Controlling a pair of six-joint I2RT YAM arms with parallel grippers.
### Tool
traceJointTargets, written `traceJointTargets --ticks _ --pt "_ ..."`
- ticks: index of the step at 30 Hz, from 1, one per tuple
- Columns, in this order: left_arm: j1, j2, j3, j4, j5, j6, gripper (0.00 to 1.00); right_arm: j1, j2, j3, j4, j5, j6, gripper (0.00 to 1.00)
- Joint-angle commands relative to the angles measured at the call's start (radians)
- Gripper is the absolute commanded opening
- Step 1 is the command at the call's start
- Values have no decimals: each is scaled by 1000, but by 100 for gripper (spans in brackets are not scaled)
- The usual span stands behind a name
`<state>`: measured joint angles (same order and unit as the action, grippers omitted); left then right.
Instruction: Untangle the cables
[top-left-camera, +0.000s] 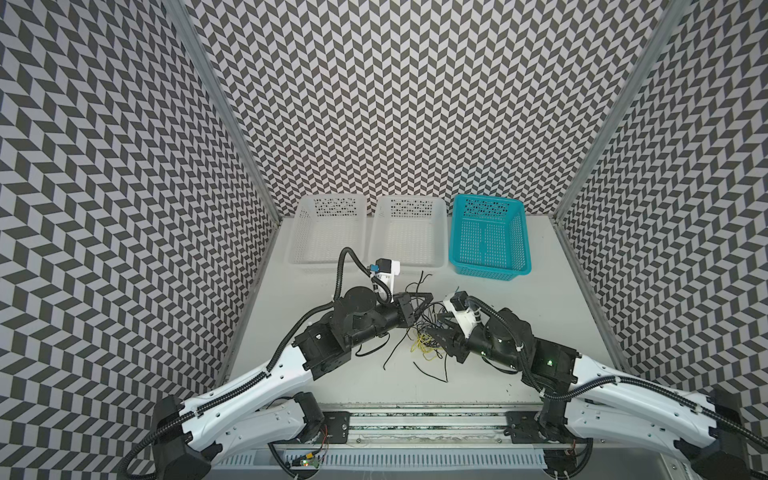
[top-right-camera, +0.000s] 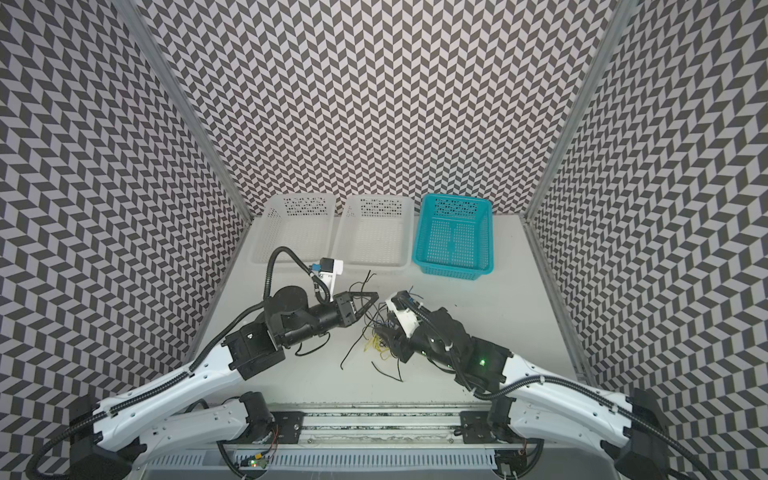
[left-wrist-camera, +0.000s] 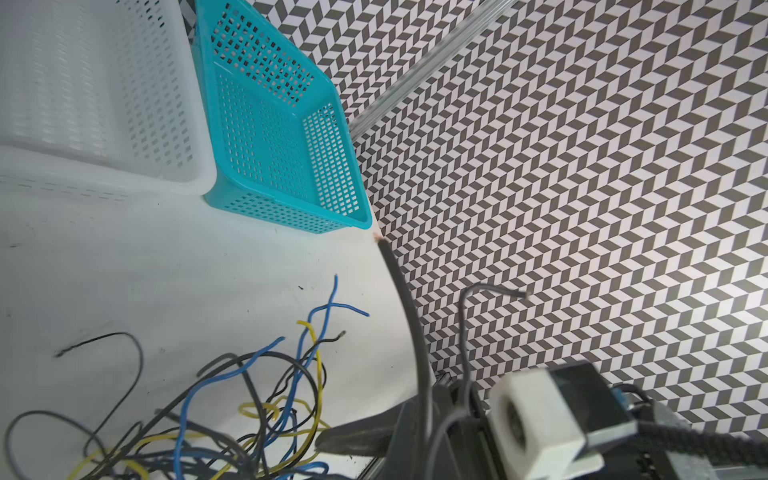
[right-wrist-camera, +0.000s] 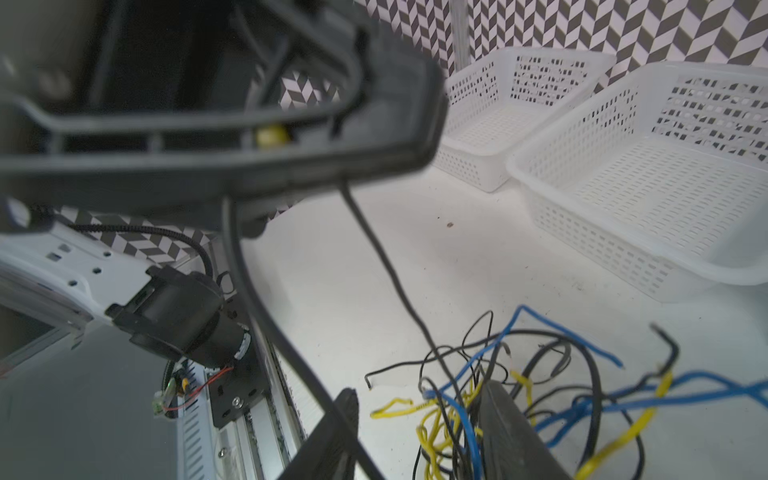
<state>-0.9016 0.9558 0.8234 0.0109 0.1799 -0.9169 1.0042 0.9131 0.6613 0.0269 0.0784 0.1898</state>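
The cables (top-left-camera: 424, 340) (top-right-camera: 378, 345) lie as a tangle of thin black, yellow and blue wires in the middle of the table. My left gripper (top-left-camera: 429, 297) (top-right-camera: 375, 295) hovers just left of and above the tangle, shut on a black cable (left-wrist-camera: 409, 316). The free end of that cable sticks up past the jaws, and its other part hangs down into the heap (right-wrist-camera: 395, 282). My right gripper (top-left-camera: 436, 329) (right-wrist-camera: 419, 432) reaches in from the right. It is open and low over the tangle, with yellow and blue strands between its fingers (right-wrist-camera: 505, 419).
Two white baskets (top-left-camera: 328, 259) (top-left-camera: 409, 262) and a teal basket (top-left-camera: 490, 268) stand in a row at the back of the table. Loose black wire ends (top-left-camera: 392, 351) (top-left-camera: 434, 374) trail toward the front edge. Patterned walls close in the left, right and back.
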Motion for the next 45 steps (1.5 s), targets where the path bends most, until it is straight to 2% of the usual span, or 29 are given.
traceJointTargets --ticks 1,5,11,14,17,19,20,21,24,28,37,41,45 --pt "1 0 23 -19 11 -2 0 4 4 -6 37 93 -56 41" --pt "1 -1 22 -18 12 -1 0 4 -3 -60 126 84 -75 28" --pt "1 -1 22 -18 13 3 0 4 29 -42 72 28 -42 1" --pt "1 -5 15 -37 -2 8 0 4 15 -43 77 25 -32 0" --pt "3 -11 1 -71 -24 16 16 4 -11 -29 68 27 -28 0" --pt "4 -15 -14 -98 -37 20 42 4 -21 -15 67 37 -32 0" --pt "4 -18 -24 -110 -43 20 58 4 -21 -5 65 46 -32 0" --pt "4 -21 -35 -121 -48 20 68 5 -23 10 58 53 -37 0" --pt "4 -37 -70 -134 -56 16 82 4 -25 64 19 70 -32 0" --pt "4 -55 -126 -109 -51 6 82 4 -21 141 -30 87 -13 0" --pt "1 -32 -246 34 37 7 81 4 21 325 -153 104 2 0" --pt "1 -15 -285 106 67 15 80 4 19 359 -163 78 21 0" --pt "1 24 -278 107 79 34 76 4 17 382 -163 37 35 0"
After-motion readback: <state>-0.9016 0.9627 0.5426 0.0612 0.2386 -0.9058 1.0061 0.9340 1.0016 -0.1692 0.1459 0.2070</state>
